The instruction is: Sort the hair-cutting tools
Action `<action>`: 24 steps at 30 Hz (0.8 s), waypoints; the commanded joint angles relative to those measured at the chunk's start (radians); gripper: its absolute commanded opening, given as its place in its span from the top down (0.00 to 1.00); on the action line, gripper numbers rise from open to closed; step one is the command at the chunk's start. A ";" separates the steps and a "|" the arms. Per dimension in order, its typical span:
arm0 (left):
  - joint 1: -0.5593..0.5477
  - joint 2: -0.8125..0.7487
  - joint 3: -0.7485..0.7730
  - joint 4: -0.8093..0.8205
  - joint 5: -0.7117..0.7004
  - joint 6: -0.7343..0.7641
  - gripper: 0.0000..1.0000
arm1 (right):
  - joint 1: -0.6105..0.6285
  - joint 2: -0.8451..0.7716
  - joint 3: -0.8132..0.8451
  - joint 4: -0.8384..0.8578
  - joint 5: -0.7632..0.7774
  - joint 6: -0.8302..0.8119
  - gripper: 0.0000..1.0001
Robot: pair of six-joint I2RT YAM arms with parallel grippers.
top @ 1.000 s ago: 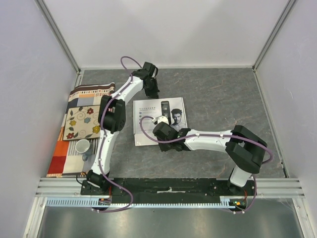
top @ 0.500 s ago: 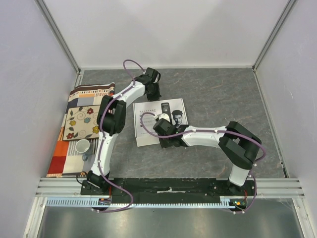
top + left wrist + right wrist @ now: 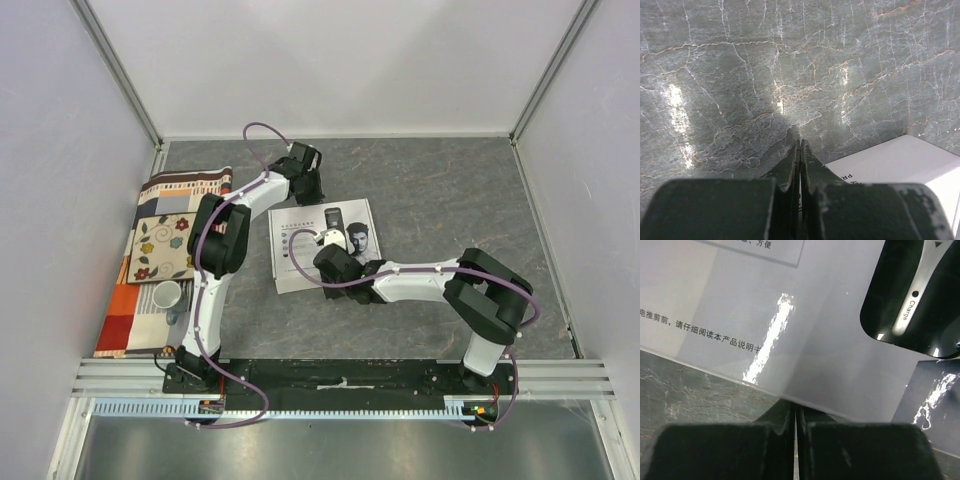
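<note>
None of the hair-cutting tools show; the clipper, comb guard, cable and bottles are out of view. A flat white box [image 3: 300, 245] with a printed clipper and a man's face lies mid-table. My left gripper [image 3: 308, 188] is shut and empty, its tips [image 3: 800, 144] on the grey table just beyond the box's far edge [image 3: 900, 165]. My right gripper [image 3: 340, 280] is shut, its tips [image 3: 795, 407] against the box's near edge [image 3: 765, 340], seemingly slipped just under it. The printed clipper [image 3: 910, 295] shows in the right wrist view.
A patterned cloth [image 3: 160, 240] lies at the left edge with a white cup [image 3: 166, 294] on it and a small dark thing [image 3: 175, 317] beside the cup. White walls enclose the table on three sides.
My right gripper has moved slightly toward the table's far side, and its elbow has swung. My left gripper has shifted slightly. The box has turned a little.
</note>
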 commanded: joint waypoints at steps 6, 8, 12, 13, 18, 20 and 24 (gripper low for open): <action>-0.061 -0.050 -0.139 -0.158 0.077 0.002 0.98 | -0.024 0.037 -0.102 0.288 0.298 -0.064 1.00; -0.062 -0.061 -0.162 -0.149 0.079 0.002 0.98 | -0.023 0.037 -0.105 0.300 0.314 -0.068 1.00; -0.062 -0.073 -0.164 -0.144 0.090 0.003 0.98 | -0.019 0.030 -0.078 0.245 0.305 -0.072 1.00; -0.062 -0.076 -0.164 -0.140 0.097 0.006 0.98 | -0.015 0.020 -0.078 0.225 0.303 -0.074 1.00; -0.062 -0.142 -0.168 -0.086 0.134 0.026 0.98 | -0.004 -0.110 -0.093 0.172 0.308 -0.077 0.86; -0.062 -0.184 -0.162 -0.083 0.143 0.036 0.97 | -0.003 -0.174 -0.079 0.127 0.311 -0.087 0.79; -0.062 -0.246 -0.112 -0.114 0.119 0.052 0.90 | 0.000 -0.268 -0.024 0.026 0.297 -0.106 0.66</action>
